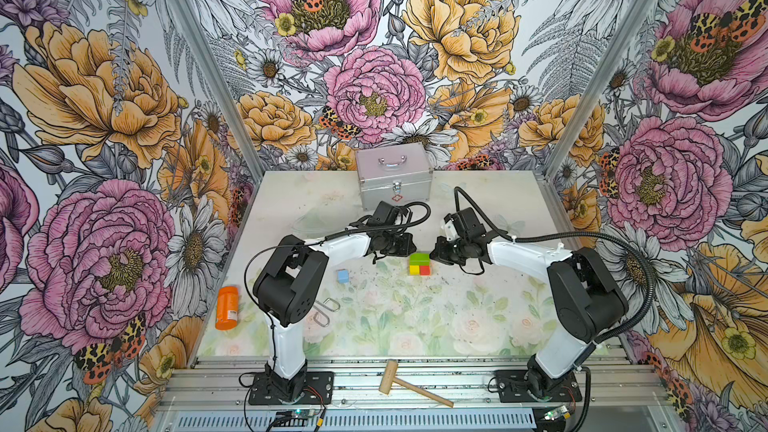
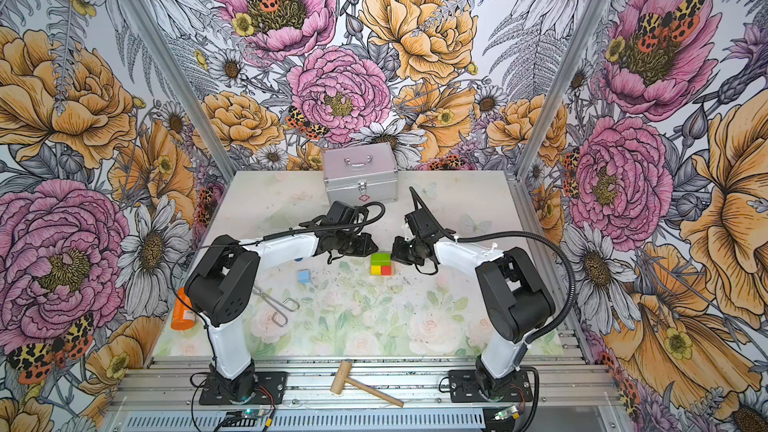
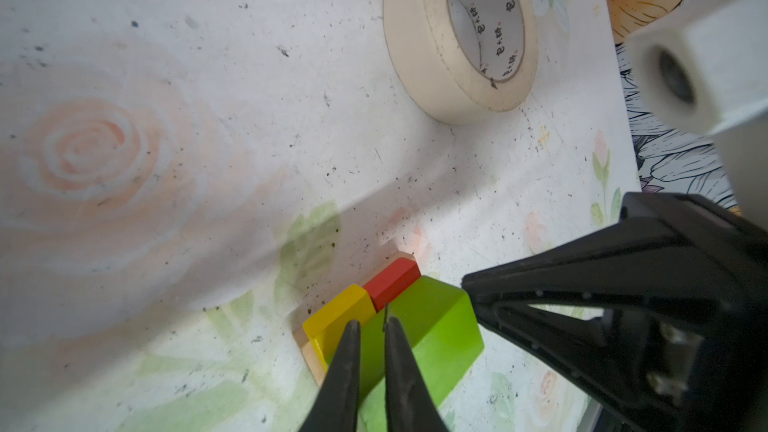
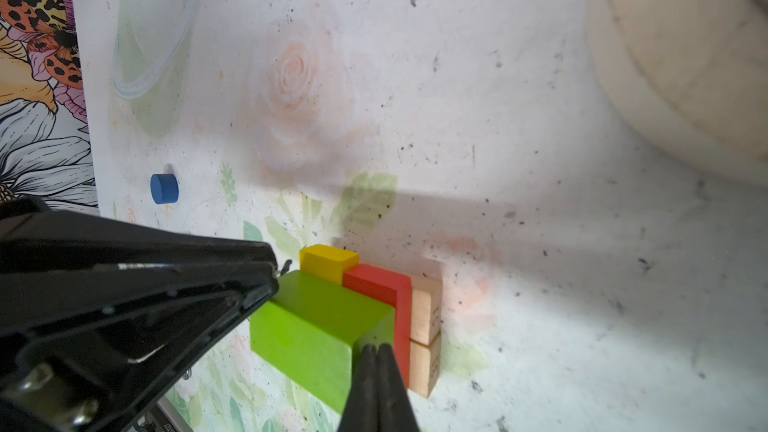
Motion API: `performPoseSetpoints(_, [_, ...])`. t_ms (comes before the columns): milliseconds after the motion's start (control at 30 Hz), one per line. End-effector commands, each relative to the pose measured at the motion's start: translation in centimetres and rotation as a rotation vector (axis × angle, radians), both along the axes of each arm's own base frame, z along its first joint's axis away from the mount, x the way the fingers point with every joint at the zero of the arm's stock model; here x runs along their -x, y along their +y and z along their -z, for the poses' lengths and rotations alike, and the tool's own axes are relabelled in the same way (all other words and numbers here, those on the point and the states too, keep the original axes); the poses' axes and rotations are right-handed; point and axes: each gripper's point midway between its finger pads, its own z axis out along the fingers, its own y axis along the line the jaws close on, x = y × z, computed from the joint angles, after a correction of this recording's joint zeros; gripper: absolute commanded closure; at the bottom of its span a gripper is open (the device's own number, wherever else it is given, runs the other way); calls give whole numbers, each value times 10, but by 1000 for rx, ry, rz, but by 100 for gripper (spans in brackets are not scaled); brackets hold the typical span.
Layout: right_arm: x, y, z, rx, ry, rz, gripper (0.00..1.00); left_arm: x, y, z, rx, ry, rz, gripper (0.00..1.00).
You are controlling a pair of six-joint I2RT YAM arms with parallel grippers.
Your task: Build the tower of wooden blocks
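The tower point(image 1: 419, 264) stands mid-table in both top views: a green bar point(image 4: 320, 317) lies across a red bar point(image 4: 380, 284) and a yellow bar point(image 4: 328, 259), which rest on two tan bars point(image 4: 424, 326). My left gripper point(image 3: 370, 322) sits at one end of the green bar, its jaws almost together with nothing between them. At the opposite end, my right gripper point(image 4: 376, 351) is shut, its tips against the end face. A light blue cube point(image 1: 343, 275) lies to the left of the tower. A dark blue cylinder point(image 4: 164, 189) lies under the left arm.
A silver case point(image 1: 395, 178) stands at the back. A tape roll point(image 3: 461, 35) lies beyond the tower. An orange bottle point(image 1: 227, 307) and metal tongs point(image 1: 326, 311) lie front left. A wooden mallet point(image 1: 409, 384) rests on the front rails.
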Motion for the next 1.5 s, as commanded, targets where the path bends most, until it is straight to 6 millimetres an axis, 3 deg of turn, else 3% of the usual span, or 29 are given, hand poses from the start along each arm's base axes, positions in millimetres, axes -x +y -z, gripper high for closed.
performPoseSetpoints(0, [-1, 4, 0, -4, -8, -3, 100, 6, -4, -17, 28, -27, 34, 85])
performPoseSetpoints(1000, [3, 2, -4, -8, -13, 1, 100, 6, -6, -15, 8, -30, 37, 83])
performPoseSetpoints(1267, [6, 0, -4, -6, -14, 6, 100, -8, -7, -23, -3, -58, 25, 82])
performPoseSetpoints(1467, [4, -2, -10, -4, -34, 13, 100, -31, 1, -50, -5, -122, -20, 79])
